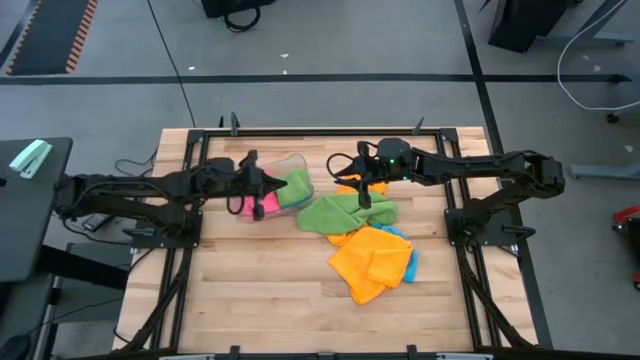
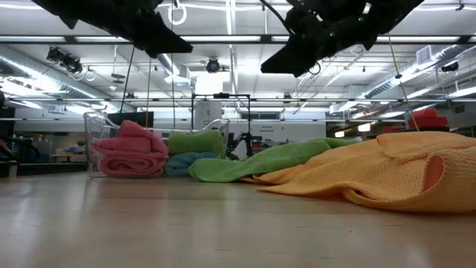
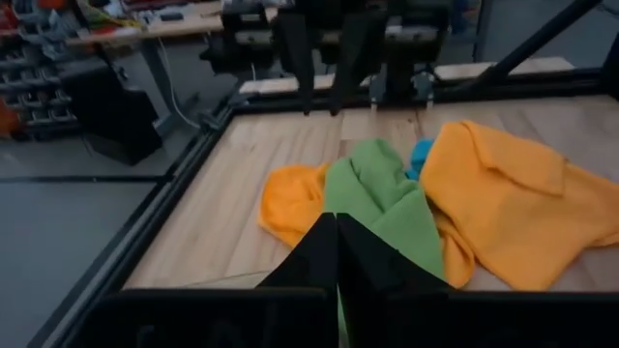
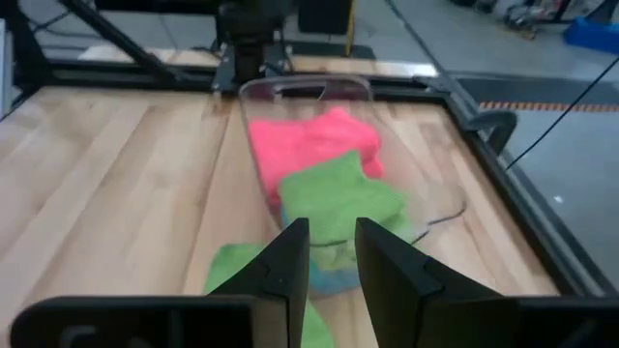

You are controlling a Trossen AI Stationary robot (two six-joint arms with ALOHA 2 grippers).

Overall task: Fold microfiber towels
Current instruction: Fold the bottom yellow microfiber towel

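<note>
Two dark robot arms reach inward over a wooden tabletop (image 1: 260, 290) from opposite sides.

The left claw (image 1: 268, 187) hovers above a clear plastic tub (image 1: 296, 160), its fingers pressed together and holding nothing. Directly beneath and just beyond it, inside the tub, lie a folded pink towel (image 1: 262, 204) and a folded green towel (image 1: 296, 184); the low view shows a blue one (image 2: 186, 162) under the green one.

The right claw (image 1: 364, 196) hangs over the loose pile beside the tub, fingers a little apart in its wrist view; no cloth is visibly pinched between them. Right below it sprawls an unfolded green towel (image 1: 345, 212), one end reaching toward the tub. Just behind that claw an orange towel (image 1: 352, 185) peeks out. On the side away from the tub a larger crumpled orange towel (image 1: 372, 260) lies over a sky blue towel (image 1: 408, 262), of which only an edge shows.

The step in hand appears to be picking the next cloth, likely the green one on top. To do it well, the right claw should come down on a single free corner, not the bunched middle, so only one layer lifts. The left claw needs to spread and take the neighbouring corner. Drawing the cloth flat onto bare wood, clear of the orange pile, would keep the fold square.
</note>
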